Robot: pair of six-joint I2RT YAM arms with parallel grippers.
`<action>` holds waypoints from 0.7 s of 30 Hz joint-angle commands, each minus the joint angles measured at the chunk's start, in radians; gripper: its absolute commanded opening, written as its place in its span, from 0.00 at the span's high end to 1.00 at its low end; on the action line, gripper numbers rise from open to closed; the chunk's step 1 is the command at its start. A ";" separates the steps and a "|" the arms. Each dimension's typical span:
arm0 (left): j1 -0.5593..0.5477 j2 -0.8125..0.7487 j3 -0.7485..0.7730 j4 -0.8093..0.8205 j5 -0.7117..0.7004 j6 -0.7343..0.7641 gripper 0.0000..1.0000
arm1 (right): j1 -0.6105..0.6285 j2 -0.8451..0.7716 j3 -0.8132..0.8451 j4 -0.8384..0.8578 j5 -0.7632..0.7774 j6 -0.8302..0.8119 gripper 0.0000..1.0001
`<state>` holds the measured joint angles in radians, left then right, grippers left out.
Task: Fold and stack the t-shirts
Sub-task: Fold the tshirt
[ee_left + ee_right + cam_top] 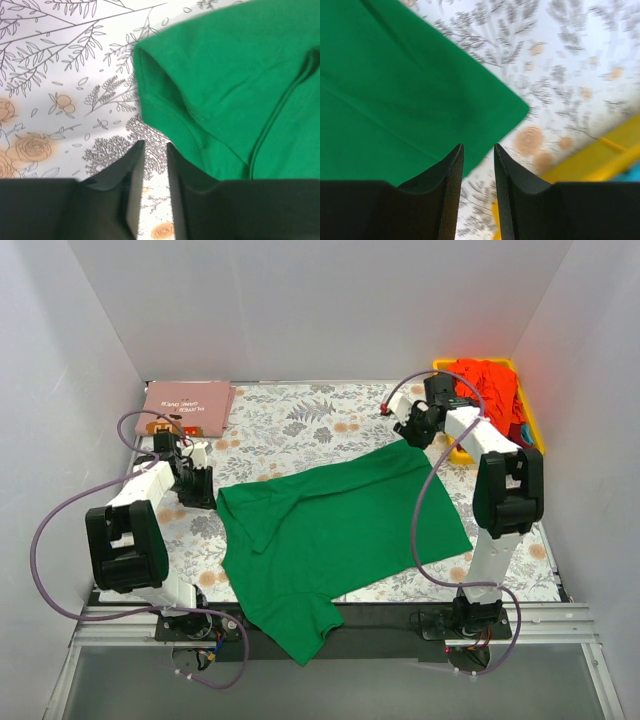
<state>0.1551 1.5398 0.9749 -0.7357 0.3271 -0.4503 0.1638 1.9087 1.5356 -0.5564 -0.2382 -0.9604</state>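
Observation:
A bright green t-shirt [340, 520] lies spread flat mid-table, its lower part hanging over the near edge. A folded dusty pink t-shirt [187, 406] lies at the back left. Red-orange t-shirts [490, 385] are piled in the bin. My left gripper [203, 488] is just left of the green shirt's sleeve [165, 95]; its jaws [154, 148] stand slightly apart and empty over the table. My right gripper [410, 430] is at the shirt's far right corner [512, 107]; its jaws [478, 149] stand slightly apart and empty, above the shirt's edge.
The grey-and-orange floral table covering [300, 420] spans the table. A yellow plastic bin [535, 425] stands at the back right, and its rim shows in the right wrist view [600, 160]. White walls close in the left, back and right sides.

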 commanded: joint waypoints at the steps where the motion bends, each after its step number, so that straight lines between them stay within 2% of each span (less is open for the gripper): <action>1: 0.000 0.025 -0.002 0.065 -0.034 -0.024 0.74 | 0.020 0.065 0.008 -0.066 0.011 0.069 0.63; 5: 0.000 0.065 0.011 0.098 -0.030 -0.045 0.66 | 0.020 0.119 0.015 -0.068 0.033 0.092 0.63; 10: -0.019 0.118 0.008 0.143 -0.074 -0.059 0.65 | 0.020 0.156 0.011 -0.066 0.048 0.100 0.64; 13: -0.040 0.163 0.010 0.157 -0.102 -0.067 0.73 | 0.020 0.173 0.014 -0.065 0.050 0.117 0.63; 16: -0.043 0.193 0.015 0.165 -0.118 -0.077 0.86 | 0.022 0.182 0.009 -0.066 0.054 0.132 0.62; 17: -0.043 0.204 0.021 0.177 -0.149 -0.077 0.97 | 0.022 0.184 0.001 -0.065 0.056 0.134 0.62; 18: -0.040 0.207 0.025 0.185 -0.164 -0.077 1.00 | 0.022 0.182 -0.003 -0.065 0.056 0.138 0.62; 21: -0.020 0.241 0.077 0.182 -0.192 -0.059 1.00 | 0.022 0.174 -0.023 -0.066 0.048 0.161 0.62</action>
<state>0.1215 1.7248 1.0229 -0.5991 0.2230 -0.5282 0.1856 2.0766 1.5349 -0.6060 -0.1848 -0.8375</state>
